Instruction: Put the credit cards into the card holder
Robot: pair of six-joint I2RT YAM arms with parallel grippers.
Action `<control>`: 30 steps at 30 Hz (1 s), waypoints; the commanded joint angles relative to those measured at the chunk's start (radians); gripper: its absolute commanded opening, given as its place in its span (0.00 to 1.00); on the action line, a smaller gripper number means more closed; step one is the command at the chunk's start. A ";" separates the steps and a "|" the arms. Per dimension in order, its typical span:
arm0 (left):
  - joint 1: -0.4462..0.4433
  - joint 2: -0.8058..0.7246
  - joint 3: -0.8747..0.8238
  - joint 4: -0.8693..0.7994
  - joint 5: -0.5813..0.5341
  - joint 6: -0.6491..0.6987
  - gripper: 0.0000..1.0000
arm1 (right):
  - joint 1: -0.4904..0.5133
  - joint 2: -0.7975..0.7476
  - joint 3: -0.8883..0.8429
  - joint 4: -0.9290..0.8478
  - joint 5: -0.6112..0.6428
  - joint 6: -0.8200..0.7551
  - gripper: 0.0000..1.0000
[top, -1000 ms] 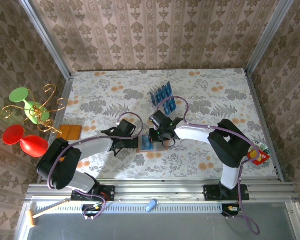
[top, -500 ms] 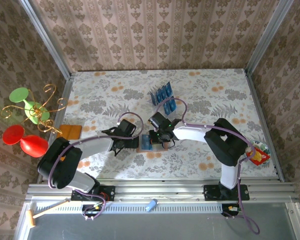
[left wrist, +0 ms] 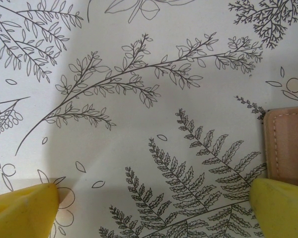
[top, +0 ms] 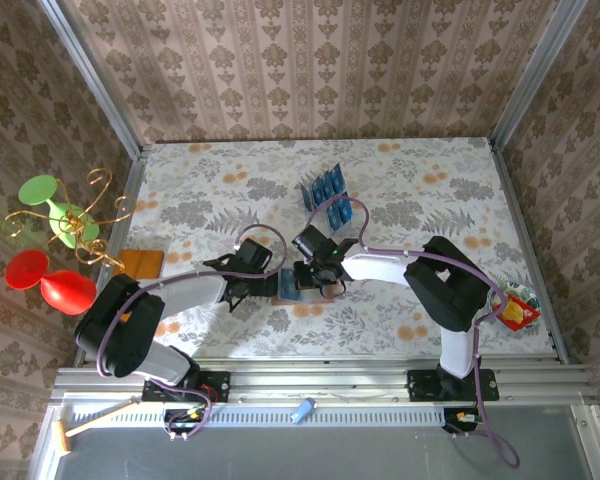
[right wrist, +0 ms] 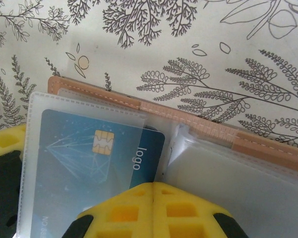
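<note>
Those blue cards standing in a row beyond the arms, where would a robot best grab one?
Probably by its top edge, coming down from above. The blue cards stand roughly on edge in a spaced row, so the upper edges look free and fingers could slip either side of one, closing on its flat faces.

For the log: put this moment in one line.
left gripper open by card holder | right gripper shut over credit card partly in sleeve

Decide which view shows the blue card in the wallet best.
Right wrist: the card lies under a clear sleeve, chip and print readable. The top view gives a small blue patch; the left wrist catches the tan edge of the wallet.
</note>
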 commanded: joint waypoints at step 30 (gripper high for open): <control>0.076 -0.021 0.009 -0.068 -0.028 -0.019 1.00 | -0.005 -0.029 -0.015 0.002 0.008 0.040 0.02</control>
